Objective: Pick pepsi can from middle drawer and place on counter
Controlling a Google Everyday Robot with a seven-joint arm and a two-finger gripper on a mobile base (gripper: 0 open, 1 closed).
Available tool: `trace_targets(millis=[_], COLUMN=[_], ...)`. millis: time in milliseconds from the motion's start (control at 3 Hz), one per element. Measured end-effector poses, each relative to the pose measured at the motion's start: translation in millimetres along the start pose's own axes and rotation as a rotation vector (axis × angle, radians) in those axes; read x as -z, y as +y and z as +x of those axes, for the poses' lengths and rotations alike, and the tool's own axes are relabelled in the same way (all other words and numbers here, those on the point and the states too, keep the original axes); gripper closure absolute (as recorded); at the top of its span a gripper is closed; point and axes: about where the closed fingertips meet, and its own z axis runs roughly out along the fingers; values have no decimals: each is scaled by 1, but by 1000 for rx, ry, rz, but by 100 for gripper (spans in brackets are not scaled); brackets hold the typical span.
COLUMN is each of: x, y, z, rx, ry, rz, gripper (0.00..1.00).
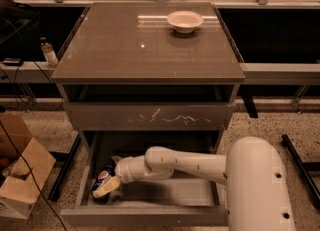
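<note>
The pepsi can (pixel 102 177), blue with a round logo, lies in the front left corner of the open drawer (pixel 170 191). My gripper (pixel 107 187) reaches into the drawer from the right and sits right at the can, overlapping its lower side. It does not hold the can. The white arm (pixel 185 164) spans the drawer floor. The counter (pixel 145 50) is the glossy grey-brown top above.
A white bowl (pixel 185 21) stands on the counter's far right. A shut drawer front with pale scratches (pixel 150 117) is above the open drawer. A small bottle (pixel 48 52) stands on the left ledge. A cardboard box (pixel 20 175) sits on the floor at left.
</note>
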Motion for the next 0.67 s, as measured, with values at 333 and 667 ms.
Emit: trace_targets(millis=[333,667], x=[-8,-10], y=[-9,-7], z=[18,26], rx=[-44,-63], ry=[-2,6], rz=[33,47], gripper=[0,0])
